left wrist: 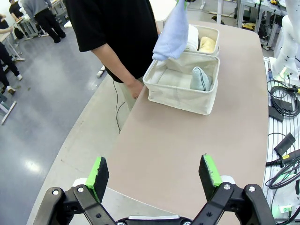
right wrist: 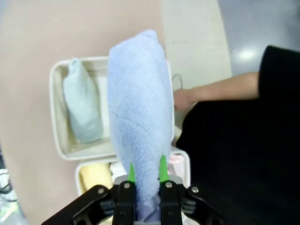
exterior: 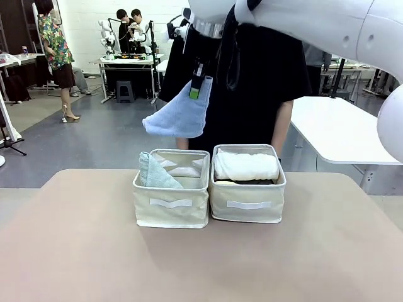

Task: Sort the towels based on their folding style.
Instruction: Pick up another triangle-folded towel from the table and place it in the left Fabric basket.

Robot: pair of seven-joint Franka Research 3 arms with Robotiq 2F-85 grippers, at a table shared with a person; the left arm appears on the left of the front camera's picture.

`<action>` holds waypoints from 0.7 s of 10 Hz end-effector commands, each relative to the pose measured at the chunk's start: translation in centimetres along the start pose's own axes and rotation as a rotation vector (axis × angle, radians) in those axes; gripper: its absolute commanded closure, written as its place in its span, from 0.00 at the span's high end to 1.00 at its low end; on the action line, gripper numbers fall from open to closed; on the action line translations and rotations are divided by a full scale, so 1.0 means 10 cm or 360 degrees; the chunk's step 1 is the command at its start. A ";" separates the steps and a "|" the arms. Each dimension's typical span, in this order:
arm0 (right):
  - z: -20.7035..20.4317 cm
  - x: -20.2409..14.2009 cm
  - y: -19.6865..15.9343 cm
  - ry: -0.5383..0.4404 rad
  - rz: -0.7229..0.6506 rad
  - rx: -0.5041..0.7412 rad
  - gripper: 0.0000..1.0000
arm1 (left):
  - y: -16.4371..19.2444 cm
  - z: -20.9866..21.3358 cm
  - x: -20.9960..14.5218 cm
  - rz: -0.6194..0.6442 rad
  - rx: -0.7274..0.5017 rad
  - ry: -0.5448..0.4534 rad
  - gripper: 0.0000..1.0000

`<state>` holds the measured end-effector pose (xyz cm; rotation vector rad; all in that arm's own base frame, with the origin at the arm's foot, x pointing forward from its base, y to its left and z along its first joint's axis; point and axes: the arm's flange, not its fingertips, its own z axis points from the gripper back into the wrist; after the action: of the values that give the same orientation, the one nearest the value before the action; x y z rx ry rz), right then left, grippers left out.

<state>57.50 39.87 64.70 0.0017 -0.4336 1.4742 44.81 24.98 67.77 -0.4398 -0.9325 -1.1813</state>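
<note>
The right gripper [right wrist: 145, 174] pinches the top of the light blue towel [exterior: 179, 116] between its pressed-together fingers, and the cone hangs in the air above the left bin [exterior: 171, 211], one of two beige bins that stand side by side near the table's far edge. The pale grey-green towel [exterior: 153, 174] already leans against that bin's left wall, while the white towel [exterior: 246, 166] lies on top in the right bin [exterior: 247, 206] — so the left bin looks like the home of the cone folds. To place it well, the arm should lower the towel straight down into the free space beside the grey-green one, letting go only once the tip rests low inside the bin. The left gripper [left wrist: 154, 173] hovers by the table's left end with its fingers spread wide, holding nothing. A person's hand [left wrist: 136, 87] hangs just past the far edge.
</note>
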 end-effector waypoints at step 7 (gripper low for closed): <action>-0.72 -0.23 0.49 0.0127 0.0122 -0.0126 0.19 | -0.02 0.00 0.00 -0.0001 0.0000 0.0004 1.00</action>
<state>56.27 41.10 56.43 -0.0870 -0.4361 1.5336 44.81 24.99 67.76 -0.4399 -0.9324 -1.1811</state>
